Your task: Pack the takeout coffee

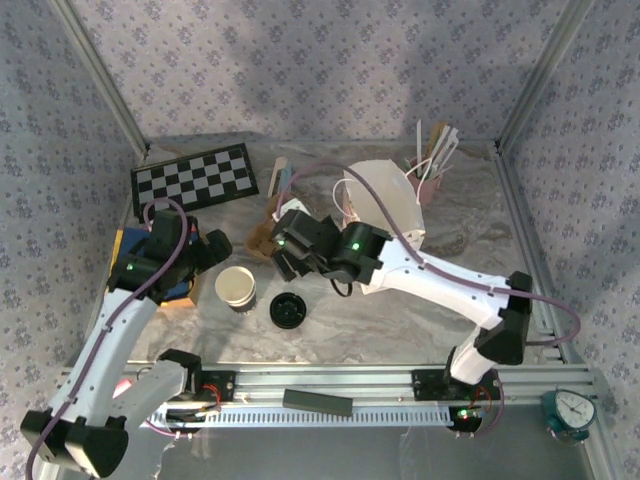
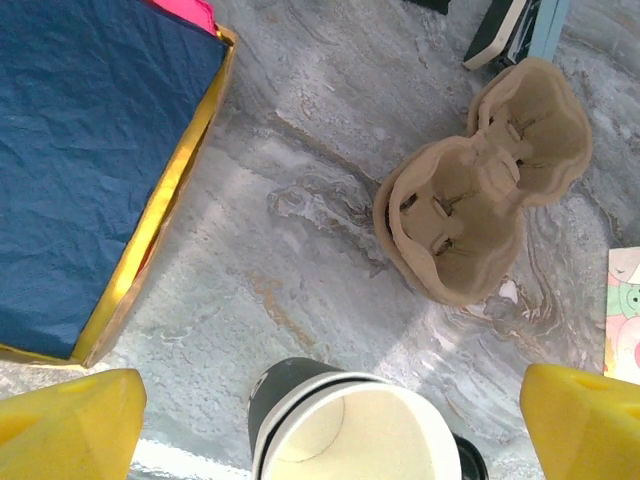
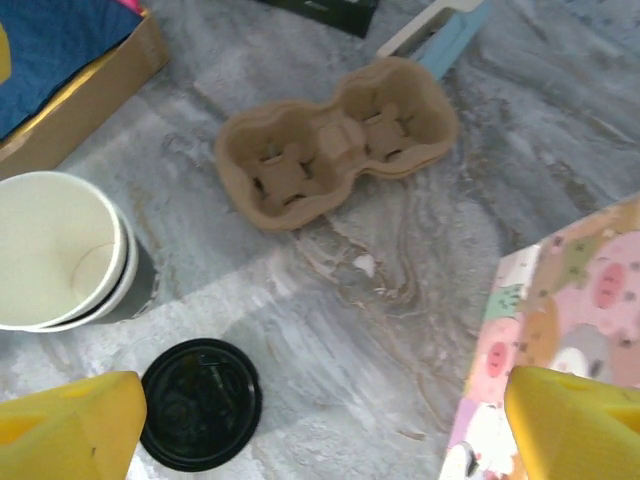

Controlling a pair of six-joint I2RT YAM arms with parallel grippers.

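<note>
My left gripper [image 2: 325,405] gapes over the white-lined paper cup [image 2: 350,435], right gripper [image 3: 320,415] gapes by the brown cup carrier.

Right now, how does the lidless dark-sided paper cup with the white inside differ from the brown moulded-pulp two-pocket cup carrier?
The lidless dark-sided paper cup stands upright, one round mouth up; the brown moulded-pulp carrier lies flat, two pockets side by side. The cup is white inside, dark outside; the carrier is brown all over. Both are empty and sit apart on the marbled table.
</note>
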